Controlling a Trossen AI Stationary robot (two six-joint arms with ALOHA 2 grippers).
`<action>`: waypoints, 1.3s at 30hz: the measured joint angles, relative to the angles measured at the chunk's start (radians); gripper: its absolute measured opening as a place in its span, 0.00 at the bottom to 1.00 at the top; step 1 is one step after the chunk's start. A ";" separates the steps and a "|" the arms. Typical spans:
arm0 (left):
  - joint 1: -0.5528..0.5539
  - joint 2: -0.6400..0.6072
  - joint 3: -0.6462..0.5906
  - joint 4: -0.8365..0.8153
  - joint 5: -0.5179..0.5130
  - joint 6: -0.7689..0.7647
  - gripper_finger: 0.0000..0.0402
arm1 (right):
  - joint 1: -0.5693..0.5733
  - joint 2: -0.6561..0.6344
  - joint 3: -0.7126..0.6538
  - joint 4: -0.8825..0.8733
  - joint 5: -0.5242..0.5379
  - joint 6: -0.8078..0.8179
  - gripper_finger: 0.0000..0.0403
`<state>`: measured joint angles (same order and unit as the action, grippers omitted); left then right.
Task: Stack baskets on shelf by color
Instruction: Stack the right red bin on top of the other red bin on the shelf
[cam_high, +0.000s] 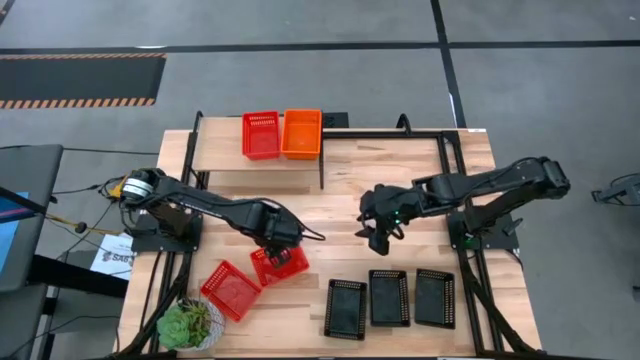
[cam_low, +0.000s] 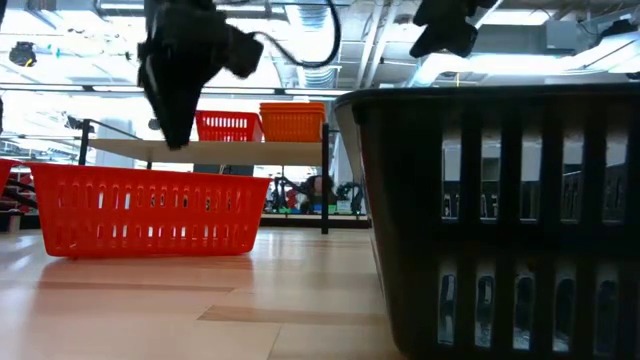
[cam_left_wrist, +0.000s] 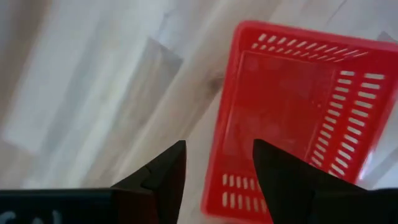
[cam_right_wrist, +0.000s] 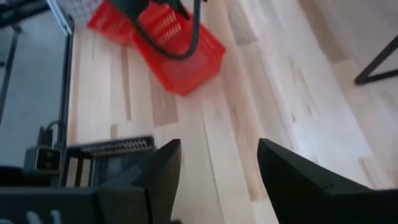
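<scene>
Left hand (cam_high: 283, 257) is right over the near red basket (cam_high: 279, 265) out on the counter (cam_high: 340, 190), fingers apart with the basket's side wall lined up between them in the wrist view, nothing gripped yet as far as I can tell. So I'd say this is the pick-up step for a red one. Next it needs to drop so the wall sits between the fingers, pinch, then lift and carry it back. A second red basket (cam_high: 232, 290) lies tilted just beside the first, near the plant (cam_high: 190, 322). Right hand (cam_high: 381, 238) hangs mid-counter, fingers wide apart and empty. Three black baskets (cam_high: 389, 298) sit in a row at the front edge. On the shelf (cam_high: 222, 152) there's already a red (cam_high: 261, 135) and an orange stack (cam_high: 302, 133) side by side; can't tell how many are in each.
</scene>
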<state>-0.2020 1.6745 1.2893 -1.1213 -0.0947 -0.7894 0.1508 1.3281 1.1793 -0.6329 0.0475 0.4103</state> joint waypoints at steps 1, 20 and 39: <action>0.002 -0.014 -0.039 0.043 0.009 -0.001 0.42 | 0.006 -0.002 0.000 -0.015 0.000 0.000 0.58; 0.042 -0.065 -0.232 0.258 0.035 0.026 0.33 | 0.107 -0.584 -0.309 -0.186 0.100 0.305 0.58; 0.050 -0.065 -0.327 0.342 0.072 0.000 0.02 | 0.178 -0.760 -0.355 -0.229 0.295 0.404 0.58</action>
<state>-0.1524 1.6093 0.9627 -0.7795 -0.0230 -0.7892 0.3286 0.5686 0.8246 -0.8619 0.3428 0.8143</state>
